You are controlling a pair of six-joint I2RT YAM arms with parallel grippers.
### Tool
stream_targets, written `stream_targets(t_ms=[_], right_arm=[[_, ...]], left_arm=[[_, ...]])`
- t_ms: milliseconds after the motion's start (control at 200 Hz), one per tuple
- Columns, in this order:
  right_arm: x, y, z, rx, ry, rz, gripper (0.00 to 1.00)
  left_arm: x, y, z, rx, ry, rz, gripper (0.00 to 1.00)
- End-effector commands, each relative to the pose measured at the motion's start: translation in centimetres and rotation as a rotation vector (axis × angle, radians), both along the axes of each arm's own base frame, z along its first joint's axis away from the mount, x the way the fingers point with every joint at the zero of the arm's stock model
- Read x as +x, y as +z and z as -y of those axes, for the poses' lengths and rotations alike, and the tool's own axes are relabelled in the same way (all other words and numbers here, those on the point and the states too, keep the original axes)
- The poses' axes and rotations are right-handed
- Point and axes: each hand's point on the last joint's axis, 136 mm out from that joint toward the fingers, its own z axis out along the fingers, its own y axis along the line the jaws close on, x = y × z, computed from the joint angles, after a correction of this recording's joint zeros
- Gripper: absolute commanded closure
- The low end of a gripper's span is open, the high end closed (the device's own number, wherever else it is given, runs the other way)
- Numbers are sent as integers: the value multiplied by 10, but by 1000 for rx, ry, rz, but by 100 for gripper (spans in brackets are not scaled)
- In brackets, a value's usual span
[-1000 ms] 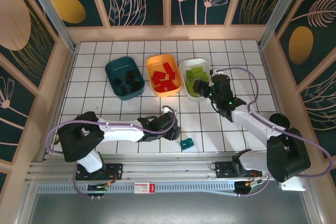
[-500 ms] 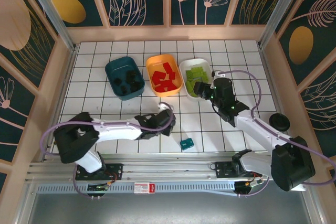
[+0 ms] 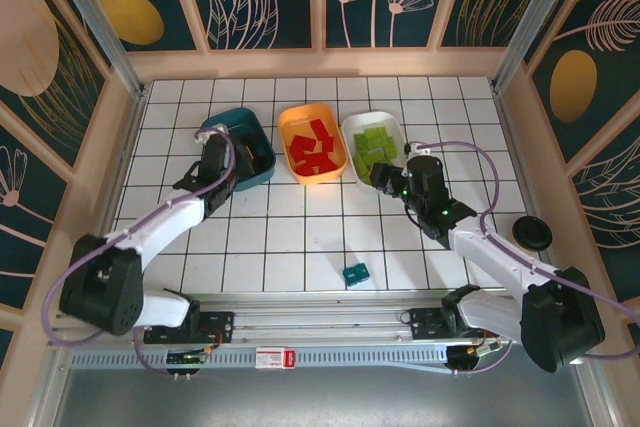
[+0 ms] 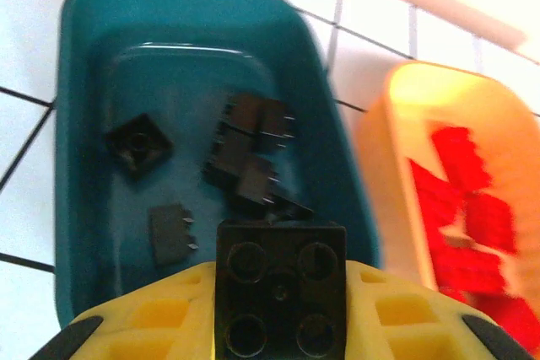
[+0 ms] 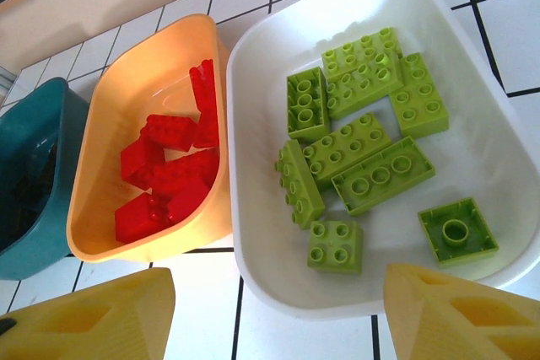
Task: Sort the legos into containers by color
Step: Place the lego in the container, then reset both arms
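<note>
Now poised over the dark teal tub (image 3: 258, 137) toward the bench's far left, the left hand (image 3: 214, 159) clamps a black brick (image 4: 281, 297) between its yellow fingers (image 4: 405, 318). It has swung there within a second from the middle of the near edge. Other black bricks (image 4: 249, 153) lie in the tub below, so the piece looks ready to be let go among its own colour.

The right hand (image 3: 384, 177) hangs just off the near rim of the white tub (image 5: 253, 233), fingers spread wide with nothing between them, and has barely shifted. Green bricks (image 5: 363, 137) lie in that tub, and red bricks (image 5: 169, 179) lie in the orange tub (image 5: 101, 166) at the middle of the row.

One teal brick (image 3: 355, 274) lies alone by the near edge, untouched. It is apparently the last loose piece, and which tub should take it is an open question.
</note>
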Motion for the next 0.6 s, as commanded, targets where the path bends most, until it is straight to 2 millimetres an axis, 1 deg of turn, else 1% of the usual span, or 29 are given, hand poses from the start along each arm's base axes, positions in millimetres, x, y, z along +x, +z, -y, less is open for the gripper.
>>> stream_targets(t_ms=[0,75,115,145,185,205,240,275,300,310,320,410,500,596], right_arm=[[-4,4,6,-4,-24,18,34],[-6,5,9,-10,-30,22,33],[-7,5,10,-13,-32,20,33],[-8,6,11,-14,-34,20,32],[-9,6,13,-16,-41,22,30],[-9,7,13,-15,-43,26,29],[-11,8,15,-14,-48,30,26],[-12,10,16,-11,-52,37,20],[-12,11,17,-8,-56,42,18],[-12,11,18,-6,-58,44,17],[-13,12,18,-6,-61,46,17],[-13,17,21,5,-76,65,15],[-14,22,25,10,-90,89,13],[-13,26,30,19,-120,115,13]], left_arm=[[29,-9,-1,-37,8,-12,72],[43,-17,-10,-42,35,-25,72],[48,-22,-16,-50,47,-34,66],[52,-21,-17,-54,48,-31,55],[54,-19,-17,-57,46,-25,36],[55,-17,-16,-61,41,-20,28],[54,-12,-13,-77,24,-8,19],[53,-5,-10,-93,12,8,13],[50,0,-10,-103,8,18,9],[49,2,-9,-104,6,23,5],[48,4,-9,-107,5,28,2],[32,25,-11,-129,-4,80,2],[8,46,-15,-162,-8,148,1],[-18,65,-29,-166,25,231,1]])
